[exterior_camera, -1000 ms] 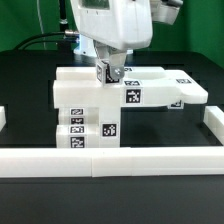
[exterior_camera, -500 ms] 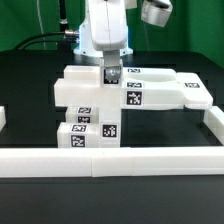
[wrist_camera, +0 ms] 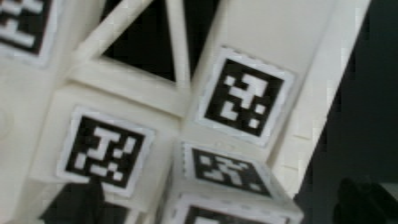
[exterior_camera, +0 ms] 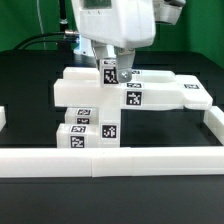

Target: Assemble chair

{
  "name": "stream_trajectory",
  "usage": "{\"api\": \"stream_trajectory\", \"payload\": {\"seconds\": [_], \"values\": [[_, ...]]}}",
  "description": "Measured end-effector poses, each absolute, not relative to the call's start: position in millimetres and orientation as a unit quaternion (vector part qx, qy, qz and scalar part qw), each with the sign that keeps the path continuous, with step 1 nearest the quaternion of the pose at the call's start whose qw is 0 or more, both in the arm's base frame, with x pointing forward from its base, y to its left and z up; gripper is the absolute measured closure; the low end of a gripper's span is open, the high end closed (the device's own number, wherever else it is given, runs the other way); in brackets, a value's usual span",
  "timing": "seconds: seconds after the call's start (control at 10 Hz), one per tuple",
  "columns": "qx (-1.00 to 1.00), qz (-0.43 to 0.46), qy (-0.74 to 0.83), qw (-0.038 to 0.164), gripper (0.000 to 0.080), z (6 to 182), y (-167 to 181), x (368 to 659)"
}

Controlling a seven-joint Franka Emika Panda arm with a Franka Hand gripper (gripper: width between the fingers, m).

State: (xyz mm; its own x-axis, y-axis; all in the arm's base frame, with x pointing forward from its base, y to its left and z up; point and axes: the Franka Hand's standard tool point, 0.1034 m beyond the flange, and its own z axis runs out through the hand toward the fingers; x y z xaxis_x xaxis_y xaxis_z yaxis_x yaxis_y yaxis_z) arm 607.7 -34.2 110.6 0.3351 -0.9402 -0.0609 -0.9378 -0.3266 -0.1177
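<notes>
Matte white plastic chair parts (exterior_camera: 95, 95), smooth-faced, lie on a dull black table (exterior_camera: 30, 80).

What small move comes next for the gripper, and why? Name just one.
Probably a short, straight lift. In the exterior view the gripper appears open at a small tagged white piece directly above the stacked chair parts. More height would likely keep the gripper from brushing the parts below before any sideways move. The wrist view shows mostly tagged white faces up close, so clearance cannot be judged there.
</notes>
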Motion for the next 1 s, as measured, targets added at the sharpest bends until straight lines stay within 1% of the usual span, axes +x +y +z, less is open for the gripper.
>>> {"api": "stream_trajectory", "payload": {"seconds": [0.2,0.3,0.4,0.7,0.9,1.0], "values": [[-0.893,-0.014,0.448,0.048,0.015,112.4,-35.2,607.6],[-0.934,-0.022,0.356,0.039,0.015,114.4,-35.9,609.7],[-0.944,-0.025,0.328,0.036,0.015,117.0,-32.5,611.1],[-0.97,-0.028,0.239,0.032,0.015,115.5,-33.8,610.5],[-0.996,-0.032,0.076,0.016,0.015,113.8,-36.5,608.9],[-0.998,-0.032,0.046,0.015,0.015,113.7,-35.9,608.9]]}}
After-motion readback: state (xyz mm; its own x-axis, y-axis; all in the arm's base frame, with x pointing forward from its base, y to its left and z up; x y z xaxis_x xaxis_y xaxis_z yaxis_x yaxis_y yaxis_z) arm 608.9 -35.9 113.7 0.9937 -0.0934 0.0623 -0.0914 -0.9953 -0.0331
